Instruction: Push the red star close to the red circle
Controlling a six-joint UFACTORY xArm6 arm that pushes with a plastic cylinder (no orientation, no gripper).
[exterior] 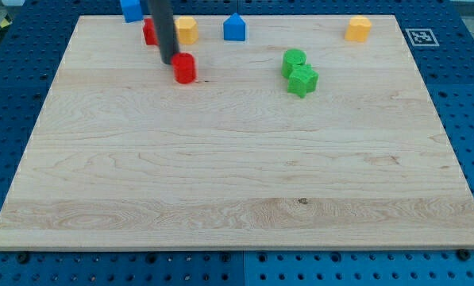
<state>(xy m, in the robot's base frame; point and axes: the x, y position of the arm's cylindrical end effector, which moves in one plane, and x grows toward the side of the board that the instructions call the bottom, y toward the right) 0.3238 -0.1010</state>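
Two red blocks in play, both near the view's top left of the wooden worktop [237,175]. One red block [185,68] sits clear of the top edge; looks cylindrical, so I take it as the red circle. The other red block [149,32] is up by the top edge, mostly hidden behind the rod; shape can't be read, but by elimination it should be the red star. They're near each other, not touching. The tool is a plain rod with no jaws, so nothing opens or closes and it holds nothing; my tip [170,61] sits just left of the red circle, touching or nearly so, and below-right of the red star. Judgement: approach/closing step, gap not yet shut. Next move calls for getting my tip round to the star's upper-left side and pushing it down-right toward the circle; pushing from the present spot risks shoving the circle away instead. Neighbours: yellow block [186,29] just right of the star, blue block [131,9] above-left at the edge, blue house-shaped block [234,27] further right. Two green blocks [299,72] and another yellow block [358,28] are well apart.
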